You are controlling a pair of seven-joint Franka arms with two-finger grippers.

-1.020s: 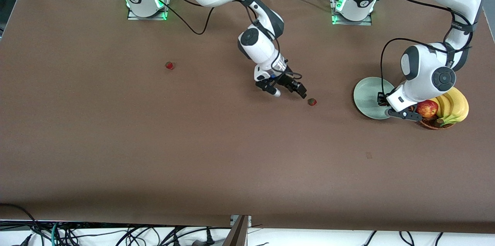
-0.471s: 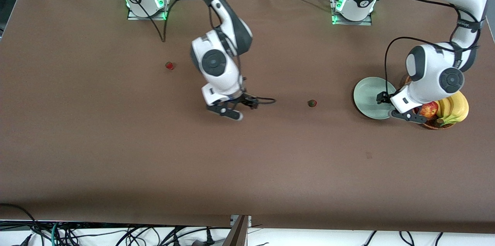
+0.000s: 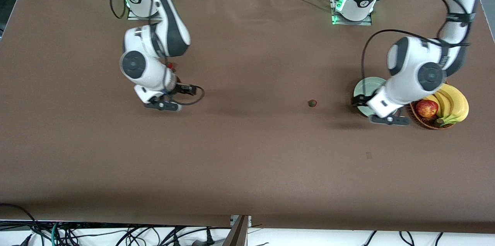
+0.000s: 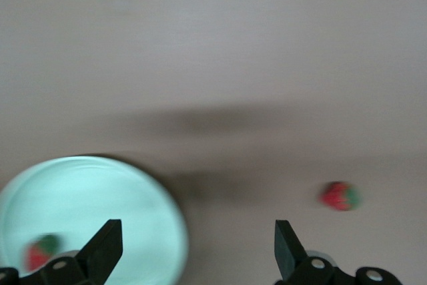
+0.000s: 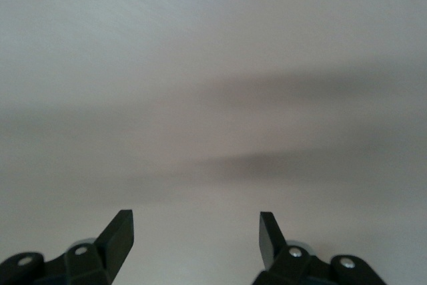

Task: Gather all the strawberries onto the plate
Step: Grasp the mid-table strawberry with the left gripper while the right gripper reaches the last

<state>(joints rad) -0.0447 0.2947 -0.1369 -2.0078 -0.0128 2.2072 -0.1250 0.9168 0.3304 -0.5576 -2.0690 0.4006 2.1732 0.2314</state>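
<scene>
Jaws of the left gripper (image 4: 193,248) stand wide apart and empty above the rim of the round pale mint-green plate (image 4: 100,198); one small red strawberry (image 4: 41,253) lies in it, another (image 4: 341,195) on the brown table (image 3: 247,153) just outside. The right gripper (image 5: 195,235), likewise open and empty, hangs over bare table beside a third strawberry (image 3: 170,66).

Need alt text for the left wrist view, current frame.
The open left gripper hangs above the brown table, with the rim of the mint-green plate under one finger. One strawberry lies in the plate; a second strawberry sits on the table beside the plate, apart from it.
</scene>
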